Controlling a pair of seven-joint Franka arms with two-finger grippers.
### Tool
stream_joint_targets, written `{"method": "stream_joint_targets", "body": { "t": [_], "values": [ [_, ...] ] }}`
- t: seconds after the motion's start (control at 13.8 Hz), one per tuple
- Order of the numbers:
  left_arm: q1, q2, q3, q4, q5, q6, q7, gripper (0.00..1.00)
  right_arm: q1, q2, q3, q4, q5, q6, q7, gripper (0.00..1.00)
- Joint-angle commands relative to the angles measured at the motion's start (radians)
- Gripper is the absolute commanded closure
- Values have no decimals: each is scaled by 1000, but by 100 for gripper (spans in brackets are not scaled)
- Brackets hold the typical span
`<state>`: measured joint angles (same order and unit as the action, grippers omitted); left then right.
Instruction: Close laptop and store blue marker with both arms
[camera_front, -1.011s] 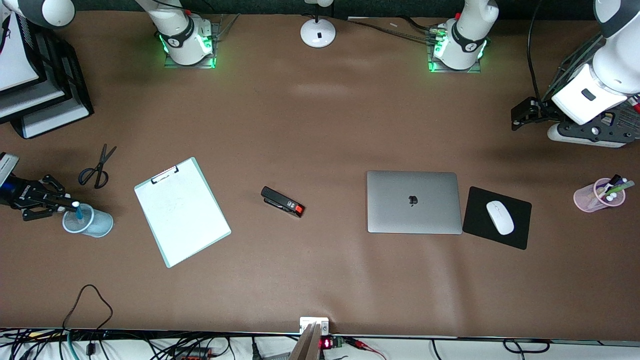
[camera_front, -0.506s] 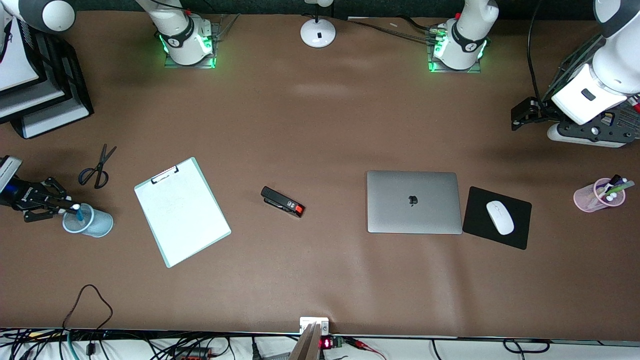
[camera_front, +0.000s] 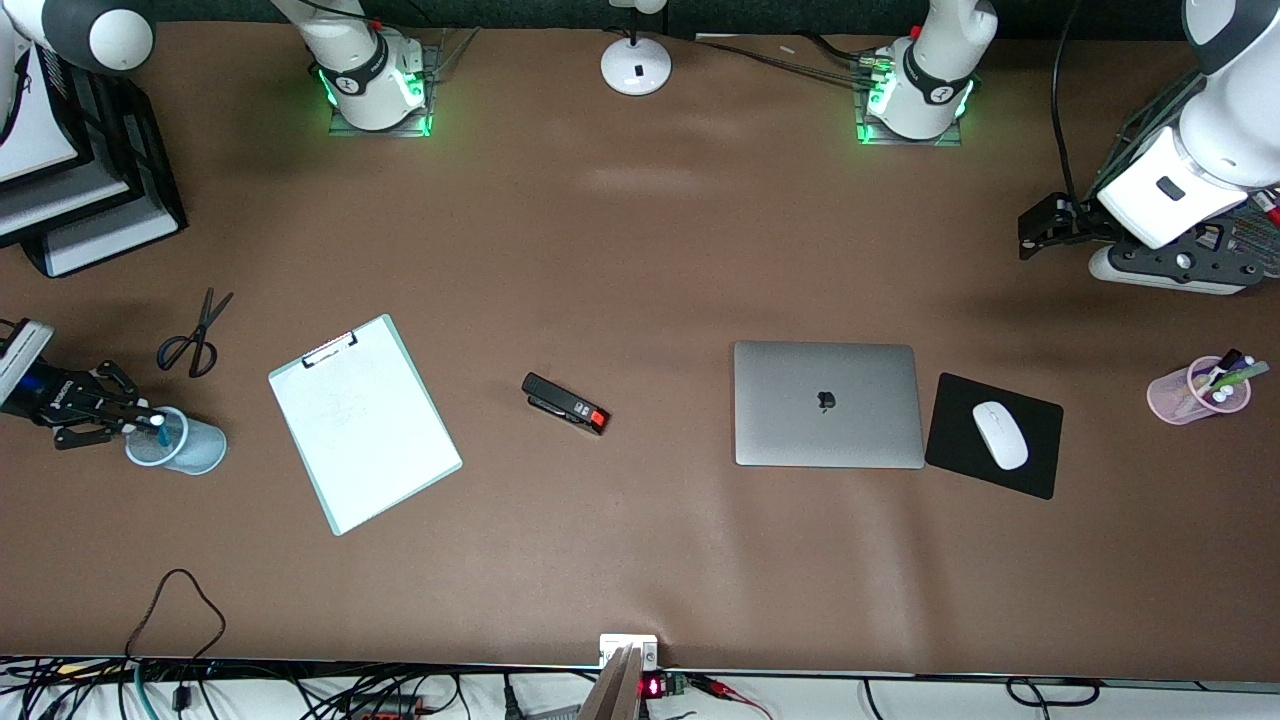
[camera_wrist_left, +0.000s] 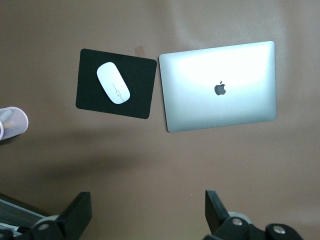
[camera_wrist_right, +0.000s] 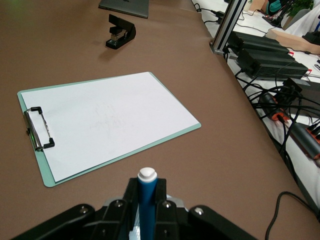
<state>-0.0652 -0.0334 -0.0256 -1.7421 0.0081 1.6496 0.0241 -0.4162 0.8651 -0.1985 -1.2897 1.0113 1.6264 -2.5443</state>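
At the tabletop's right-arm edge, the right gripper (camera_front: 130, 425), pinching the blue marker (camera_front: 160, 428), has lowered it into the blue cup (camera_front: 185, 447). Laptop (camera_front: 827, 404) lies closed mid-table; left gripper (camera_front: 1040, 228) waits, spread.

The blue marker's (camera_wrist_right: 147, 200) lower length is hidden between the right gripper's (camera_wrist_right: 145, 212) fingers. The pink cup (camera_wrist_left: 11, 124) is cut off at the left wrist view's edge.

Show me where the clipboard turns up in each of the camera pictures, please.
Front view: the clipboard lies flat between the scissors and the stapler.
Left wrist view: not in it; only the laptop and mouse pad show.
Right wrist view: the clipboard lies past the held blue marker.
Shared landmark: the stapler, beside the clipboard in both.
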Motion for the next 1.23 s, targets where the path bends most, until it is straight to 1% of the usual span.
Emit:
{"method": "stream_joint_targets", "body": {
  "t": [0.0,0.29,0.36,0.43,0.51,0.58,0.72,0.79,1.01,1.16],
  "values": [
    [-1,-17,1,-8,-13,-10,16,0,-15,25,7,30,3,-2,-8,100],
    [-2,-17,1,-7,-13,-10,16,0,-15,25,2,30,-16,-2,-4,100],
    [-4,-17,1,-7,-13,-10,17,0,-15,25,2,30,-16,-3,-4,96],
    [-4,-17,1,-7,-13,-10,17,0,-15,23,1,30,-17,-3,-2,67],
    [-4,-17,-2,-7,-13,-10,16,0,-15,23,-4,30,-17,-2,1,31],
    [-4,-17,-4,-7,-13,-10,16,0,-15,23,-4,29,-19,-5,1,0],
    [-4,-17,-2,7,-13,-13,16,0,-15,22,-6,29,-28,-8,2,0],
    [-4,-16,-2,10,-13,-16,16,0,-15,15,-18,29,-28,-14,18,0],
    [-4,-14,-2,12,-13,-19,14,0,-9,-20,-25,32,-74,-52,145,0],
    [-4,-13,-2,12,-13,-19,14,0,-1,-46,-29,32,-83,-85,229,0]
  ]
}}
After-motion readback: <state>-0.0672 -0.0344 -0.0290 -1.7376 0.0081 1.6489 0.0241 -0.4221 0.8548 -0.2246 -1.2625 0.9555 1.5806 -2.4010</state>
